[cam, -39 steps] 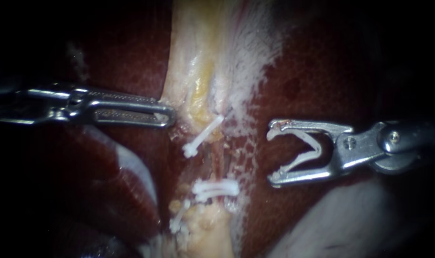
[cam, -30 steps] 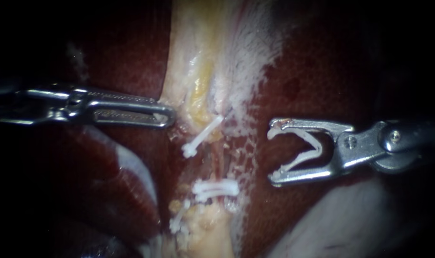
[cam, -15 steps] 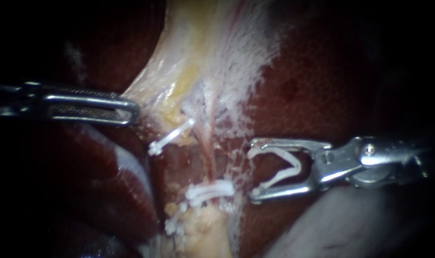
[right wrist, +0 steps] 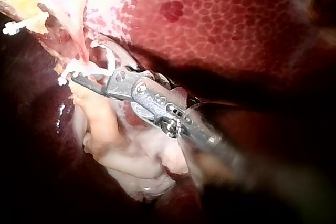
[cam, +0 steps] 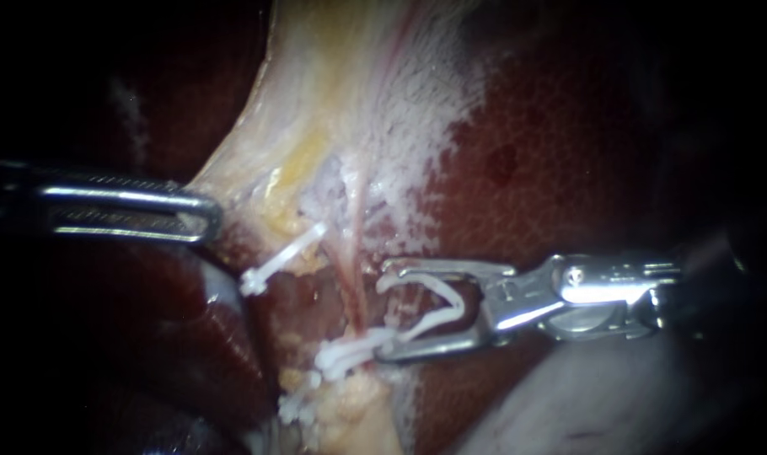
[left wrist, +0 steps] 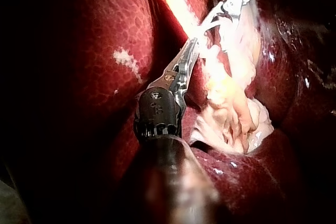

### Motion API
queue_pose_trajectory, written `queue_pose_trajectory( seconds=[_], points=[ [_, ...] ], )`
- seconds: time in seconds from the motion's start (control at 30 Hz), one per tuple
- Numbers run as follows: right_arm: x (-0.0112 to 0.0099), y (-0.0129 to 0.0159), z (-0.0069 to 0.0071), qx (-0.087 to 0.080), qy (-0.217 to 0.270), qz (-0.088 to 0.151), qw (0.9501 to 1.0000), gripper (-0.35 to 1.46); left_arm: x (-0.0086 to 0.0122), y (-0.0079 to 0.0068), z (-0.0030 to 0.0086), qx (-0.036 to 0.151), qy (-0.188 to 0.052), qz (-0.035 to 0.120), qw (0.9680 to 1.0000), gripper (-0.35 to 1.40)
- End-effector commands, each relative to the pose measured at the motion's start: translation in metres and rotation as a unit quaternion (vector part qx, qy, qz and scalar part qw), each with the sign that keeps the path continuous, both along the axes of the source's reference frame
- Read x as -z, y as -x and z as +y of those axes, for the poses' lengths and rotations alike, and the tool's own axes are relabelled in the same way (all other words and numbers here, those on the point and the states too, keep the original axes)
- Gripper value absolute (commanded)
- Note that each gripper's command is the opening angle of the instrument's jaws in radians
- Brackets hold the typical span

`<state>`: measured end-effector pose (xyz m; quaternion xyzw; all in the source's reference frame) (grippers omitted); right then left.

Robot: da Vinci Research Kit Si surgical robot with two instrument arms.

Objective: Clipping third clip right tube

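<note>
Dark red liver (cam: pixel 569 152) fills most of the field, and a sheet of pale tissue (cam: pixel 341 101) runs down its middle. The left instrument (cam: pixel 200 217) comes in level from the left. Its end effector is clamped on the edge of the pale tissue, which stretches taut towards it. The right instrument (cam: pixel 382 312) reaches in from the right. Its end effector is spread wide yet grips a white loaded clip (cam: pixel 461 305), open like a V, between both jaws. The tips sit just beside the thin pink right tube (cam: pixel 356 253); whether they reach round it I cannot tell. Right at the lower jaw's tip, two closed clips (cam: pixel 350 347) lie across the tube. A slanted clip (cam: pixel 284 257) sits further left.
</note>
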<state>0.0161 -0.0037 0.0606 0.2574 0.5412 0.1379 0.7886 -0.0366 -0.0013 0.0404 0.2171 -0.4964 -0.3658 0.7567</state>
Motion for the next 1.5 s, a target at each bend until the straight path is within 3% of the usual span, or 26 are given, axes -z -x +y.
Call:
queue_pose_trajectory(
  seconds=[0.03, 0.23, 0.67, 0.93, 1.17, 1.33, 1.5],
  points=[
    [-0.0002, -0.0002, 0.0, 0.0, 0.0, 0.0, 1.0, 0.6, 0.0, 0.0, 0.0, 0.0, 0.0, 0.0, 1.0, -0.35],
    [-0.0008, -0.0016, 0.0, 0.007, -0.002, 0.003, 1.0, 0.6, 0.0, 0.0001, 0.0, 0.0, 0.0, 0.0, 1.0, -0.35],
    [0.0003, -0.0044, -0.0007, 0.036, -0.003, 0.018, 0.9992, 0.54, 0.0, 0.0002, -0.0001, 0.0, 0.0, 0.0, 1.0, -0.35],
    [0.0007, -0.0046, -0.0006, 0.037, -0.004, 0.021, 0.9991, 0.51, -0.0001, 0.0003, -0.0001, 0.0, 0.0, 0.0, 1.0, -0.35],
    [0.0015, -0.0042, 0.0003, 0.037, -0.008, 0.022, 0.9991, 0.44, -0.0001, 0.0003, -0.0001, 0.0, 0.0, 0.0, 1.0, -0.35],
    [0.0018, -0.0037, 0.0006, 0.038, -0.01, 0.023, 0.999, 0.26, -0.0001, 0.0004, 0.0, 0.0, 0.0, 0.0, 1.0, -0.35],
    [0.0017, -0.0029, 0.0005, 0.032, -0.034, 0.016, 0.9988, -0.16, -0.0001, 0.0004, -0.0001, 0.001, 0.0, 0.0, 1.0, -0.35]
  ],
)
